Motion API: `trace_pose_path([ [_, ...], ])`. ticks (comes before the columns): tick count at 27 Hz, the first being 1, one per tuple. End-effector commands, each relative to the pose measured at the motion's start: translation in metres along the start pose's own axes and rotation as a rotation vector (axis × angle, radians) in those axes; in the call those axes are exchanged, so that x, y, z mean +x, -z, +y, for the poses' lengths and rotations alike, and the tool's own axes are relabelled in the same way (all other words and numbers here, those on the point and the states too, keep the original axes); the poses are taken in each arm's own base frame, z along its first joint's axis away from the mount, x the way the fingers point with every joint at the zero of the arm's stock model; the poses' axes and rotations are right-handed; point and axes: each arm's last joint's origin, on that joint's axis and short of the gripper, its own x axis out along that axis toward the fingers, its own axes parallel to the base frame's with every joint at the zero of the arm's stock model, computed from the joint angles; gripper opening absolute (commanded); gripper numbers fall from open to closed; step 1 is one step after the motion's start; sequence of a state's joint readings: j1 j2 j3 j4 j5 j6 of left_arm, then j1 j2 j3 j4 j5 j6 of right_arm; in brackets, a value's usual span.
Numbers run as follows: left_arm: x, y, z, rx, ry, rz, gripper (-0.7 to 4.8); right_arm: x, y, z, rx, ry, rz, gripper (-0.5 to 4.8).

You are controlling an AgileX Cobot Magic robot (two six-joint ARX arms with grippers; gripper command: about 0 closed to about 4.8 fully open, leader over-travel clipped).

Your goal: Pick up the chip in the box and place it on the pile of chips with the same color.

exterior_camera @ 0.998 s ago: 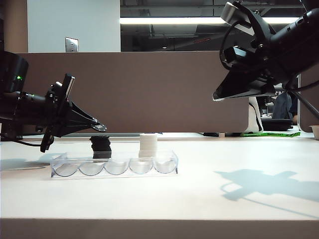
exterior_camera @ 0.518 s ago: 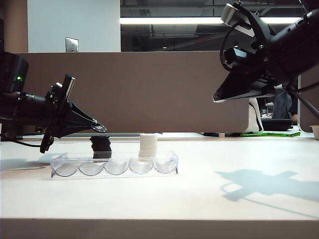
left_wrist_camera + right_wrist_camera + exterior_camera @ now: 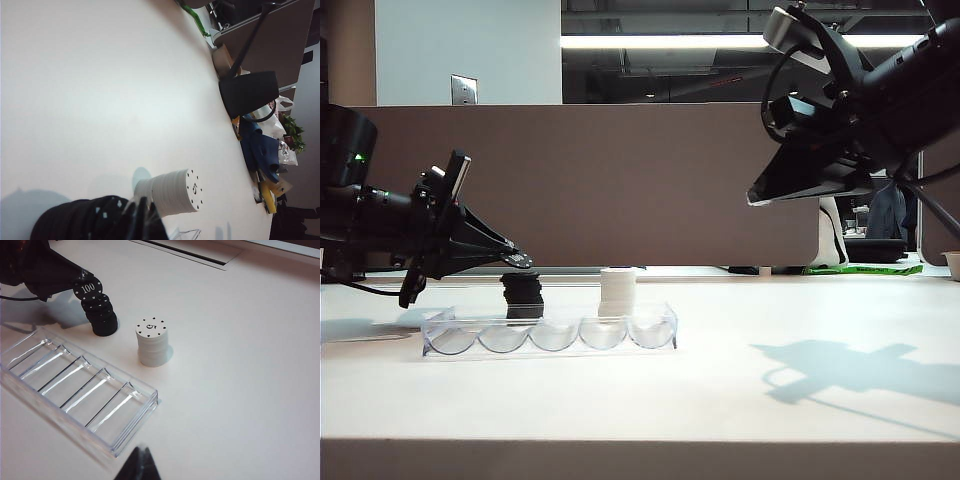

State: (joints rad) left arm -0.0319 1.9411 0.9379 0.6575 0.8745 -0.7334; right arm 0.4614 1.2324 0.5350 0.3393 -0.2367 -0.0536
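The chip (image 3: 87, 288), black with a white "100" on its face, is out of the box and sits at the tip of the left gripper (image 3: 520, 262), right over the pile of chips (image 3: 101, 316). Its face is tilted and its lower edge looks to be at or just touching the top of the uneven black stack. Whether the jaws are still pinching the chip or have just begun to let go I cannot tell: they look nearly pressed together, but the tip is too dark to show contact.

The box (image 3: 75, 390), a long clear tray with scalloped slots, lies on the counter (image 3: 740, 400) on the near side of the jaws in the exterior view, and every slot that shows is empty. The white stack (image 3: 152, 342) stands just beside the black pile, on the side away from the left arm, apart from both the pile and the chip.

So, as I judge it, the pickup and the carry are done. What is left is the release, letting the chip settle flat on the black pile, then drawing the jaws clear without knocking the leaning stack.

The right gripper (image 3: 140, 462) hangs well apart, high above the counter on the far side of the box from the left jaws, with its jaws pressed together on nothing.
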Motion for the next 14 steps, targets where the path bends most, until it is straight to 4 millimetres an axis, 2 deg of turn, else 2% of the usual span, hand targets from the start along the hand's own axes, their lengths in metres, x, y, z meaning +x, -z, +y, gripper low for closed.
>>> trace_pose_path([
  [1,-0.0002,-0.0014,-0.0020,0.016,0.007,-0.006,0.30,-0.0003,-0.0028,0.0002,-0.007,-0.001,-0.015,-0.06],
  [5,-0.0002,-0.0014,-0.0020,0.025,0.007,-0.005,0.30,-0.0003,-0.0028,0.0002,-0.007,-0.001,-0.015,-0.06],
  [7,-0.0002,-0.0007,-0.0015,0.030,0.005,0.001,0.70,-0.0003,-0.0028,0.0002,-0.007,-0.001,-0.015,-0.06],
  [14,-0.0001,0.0006,-0.0003,0.020,-0.006,0.009,0.85,-0.0003,-0.0028,0.0002,-0.007,-0.002,-0.015,-0.06],
])
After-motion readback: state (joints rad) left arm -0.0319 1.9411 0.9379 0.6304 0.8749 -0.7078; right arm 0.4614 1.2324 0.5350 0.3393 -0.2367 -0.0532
